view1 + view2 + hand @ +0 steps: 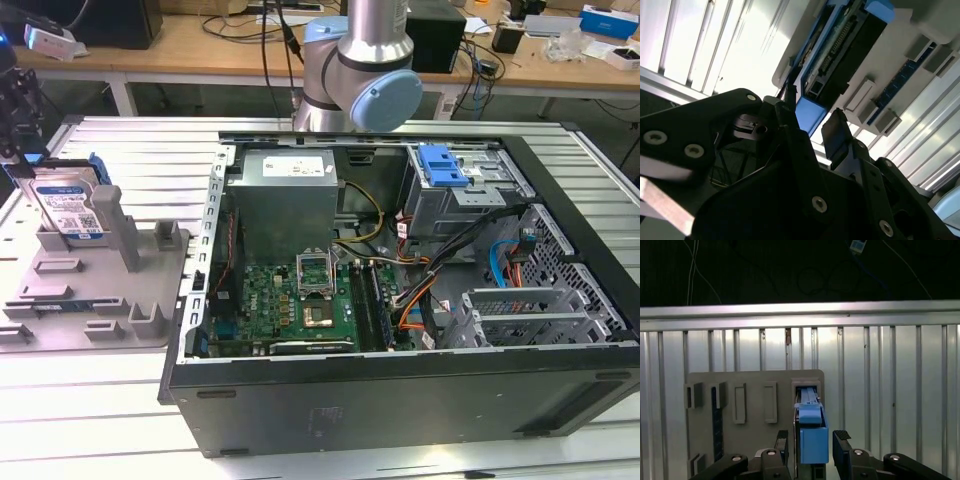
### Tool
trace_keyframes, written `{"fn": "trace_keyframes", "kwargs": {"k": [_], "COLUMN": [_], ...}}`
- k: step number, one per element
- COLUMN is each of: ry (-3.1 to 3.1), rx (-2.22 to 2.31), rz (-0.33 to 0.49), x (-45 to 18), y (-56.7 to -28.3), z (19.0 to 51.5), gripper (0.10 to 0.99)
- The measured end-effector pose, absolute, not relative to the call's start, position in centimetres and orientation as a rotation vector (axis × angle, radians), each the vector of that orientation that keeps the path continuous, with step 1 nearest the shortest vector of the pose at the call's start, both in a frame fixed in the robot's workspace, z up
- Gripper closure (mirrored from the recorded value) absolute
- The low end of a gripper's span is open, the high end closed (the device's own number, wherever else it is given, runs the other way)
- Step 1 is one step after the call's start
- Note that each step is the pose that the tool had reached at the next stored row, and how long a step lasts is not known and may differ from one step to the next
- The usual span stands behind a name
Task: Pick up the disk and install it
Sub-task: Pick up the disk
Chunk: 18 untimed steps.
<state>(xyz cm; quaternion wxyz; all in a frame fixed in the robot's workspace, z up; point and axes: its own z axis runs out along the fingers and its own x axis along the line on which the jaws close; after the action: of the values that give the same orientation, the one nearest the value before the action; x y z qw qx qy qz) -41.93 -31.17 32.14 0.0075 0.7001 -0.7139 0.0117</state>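
My gripper [811, 441] hangs over the disk [812, 430], fingers [841, 445] apart and straddling its thin edge, apparently not touching. The disk stands on edge in the grey holder [100, 300], at nine o'clock from the case [400, 400] in the exterior view.

1. The arm [355, 60] bends at a grey joint [385, 100] with a blue cap.
2. The end effector [20, 140] hangs at the exterior view's left, pointing down.
3. In both wrist views, its two black fingers [841, 442] stand wide apart.
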Motion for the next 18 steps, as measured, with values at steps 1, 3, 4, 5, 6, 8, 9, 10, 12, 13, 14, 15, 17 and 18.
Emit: {"fn": "trace_keyframes", "kwargs": {"k": [1,3,4,5,6,8,9,10,12,13,14,15,17,18], "ry": [-2.232,-2.232,-2.232,-2.232,-2.232,-2.232,-2.232,-2.232,-2.232,-2.232,-2.232,-2.232,-2.232,-2.232], "rx": [2.189,2.189,2.189,2.189,2.189,2.189,2.189,2.189,2.189,2.189,2.189,2.189,2.189,2.189], "rz": [0.037,0.037,0.037,0.037,0.037,0.037,0.037,0.037,0.037,0.037,0.037,0.037,0.037,0.037], "x": [-41.9,-41.9,-41.9,-41.9,-41.9,-41.9,-41.9,-41.9,-41.9,-41.9,-41.9,-41.9,-41.9,-41.9], "y": [-31.2,-31.2,-31.2,-31.2,-31.2,-31.2,-31.2,-31.2,-31.2,-31.2,-31.2,-31.2,-31.2,-31.2], "z": [32.1,31.9,31.9,31.8,31.8,31.6,31.6,31.5,31.4,31.4,31.3,31.2,31.1,31.0], "gripper": [0.604,0.604,0.604,0.604,0.604,0.604,0.604,0.604,0.604,0.604,0.604,0.604,0.604,0.604]}}
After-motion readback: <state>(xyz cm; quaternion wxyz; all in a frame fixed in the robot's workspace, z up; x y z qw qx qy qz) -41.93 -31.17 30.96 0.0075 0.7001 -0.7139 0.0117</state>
